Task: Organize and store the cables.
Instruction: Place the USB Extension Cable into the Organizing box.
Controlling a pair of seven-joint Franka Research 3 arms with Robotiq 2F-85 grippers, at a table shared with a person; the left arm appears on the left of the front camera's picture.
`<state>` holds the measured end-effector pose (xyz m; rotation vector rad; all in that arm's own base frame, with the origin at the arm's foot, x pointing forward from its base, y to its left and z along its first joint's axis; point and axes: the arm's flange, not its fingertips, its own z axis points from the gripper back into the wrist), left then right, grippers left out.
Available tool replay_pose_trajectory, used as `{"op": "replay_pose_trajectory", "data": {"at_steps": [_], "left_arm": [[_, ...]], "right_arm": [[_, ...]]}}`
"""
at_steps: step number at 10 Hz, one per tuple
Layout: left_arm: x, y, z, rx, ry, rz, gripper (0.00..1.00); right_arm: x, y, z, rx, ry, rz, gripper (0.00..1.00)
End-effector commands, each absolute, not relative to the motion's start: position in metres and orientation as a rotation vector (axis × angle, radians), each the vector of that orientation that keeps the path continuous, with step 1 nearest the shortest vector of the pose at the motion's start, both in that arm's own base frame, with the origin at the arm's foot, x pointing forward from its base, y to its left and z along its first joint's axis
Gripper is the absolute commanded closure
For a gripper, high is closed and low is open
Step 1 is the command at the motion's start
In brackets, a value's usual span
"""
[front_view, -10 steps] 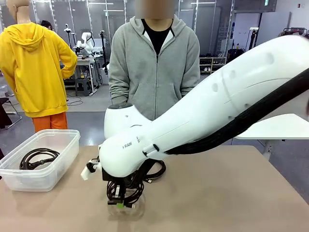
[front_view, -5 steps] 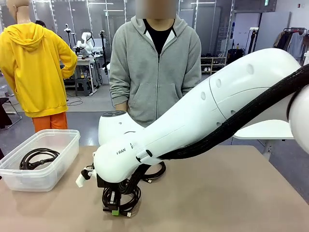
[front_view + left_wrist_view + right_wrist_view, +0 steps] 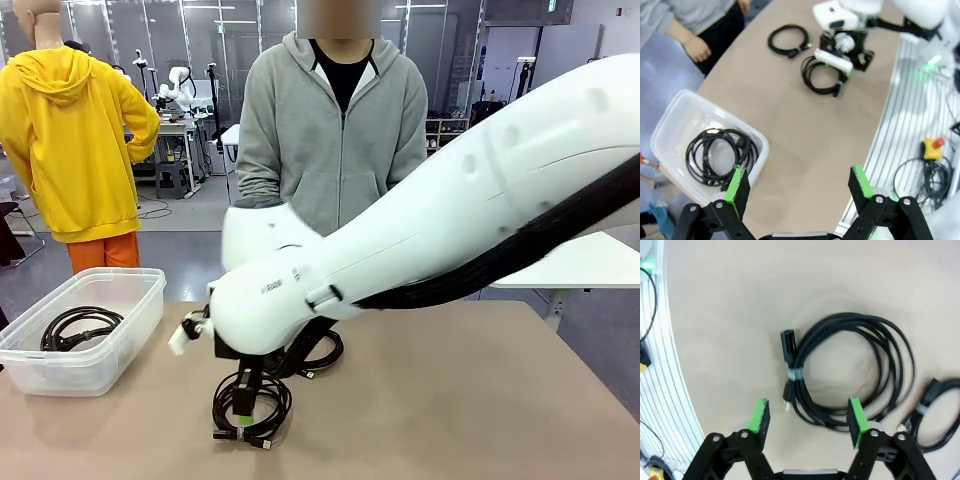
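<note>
No legible text anywhere. Small dark print [image 3: 270,287] on the right arm's [image 3: 450,220] white shell, near the wrist, is motion-blurred and unreadable. Green sign [image 3: 551,5] high on the far wall is too small to read. Wrist views: no labels readable.

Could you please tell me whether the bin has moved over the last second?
No. The bin sits at the same spot as before, at the left end of the table, just inside its back edge.

tan bench [image 3: 480,400], clear bin [image 3: 135,335] on its left end, mid-bench a near cable coil [image 3: 796,374] lying flat, far cable coil [image 3: 799,49] just behind it
</note>
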<state>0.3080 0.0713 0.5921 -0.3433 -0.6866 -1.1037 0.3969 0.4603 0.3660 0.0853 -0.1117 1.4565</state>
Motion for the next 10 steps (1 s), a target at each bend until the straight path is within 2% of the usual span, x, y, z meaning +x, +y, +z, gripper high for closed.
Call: {"op": "replay_pose_trajectory", "data": {"at_steps": [1, 2, 4, 10], "left_arm": [[0.308, 0.061, 0.599, -0.334, -0.608, -1.236, 0.00], [0.308, 0.049, 0.599, -0.336, -0.566, -1.290, 0.00], [0.315, 0.014, 0.586, -0.350, -0.464, -1.446, 0.00], [0.338, -0.117, 0.535, -0.358, -0.104, -1.759, 0.00]], "right_arm": [[0.370, 0.386, 0.397, 0.178, -0.230, 1.467, 0.04], [0.361, 0.353, 0.412, 0.232, -0.316, 1.463, 0.00], [0.344, 0.281, 0.429, 0.309, -0.447, 1.424, 0.00], [0.301, 0.093, 0.416, 0.461, -0.854, 1.270, 0.00]]}}
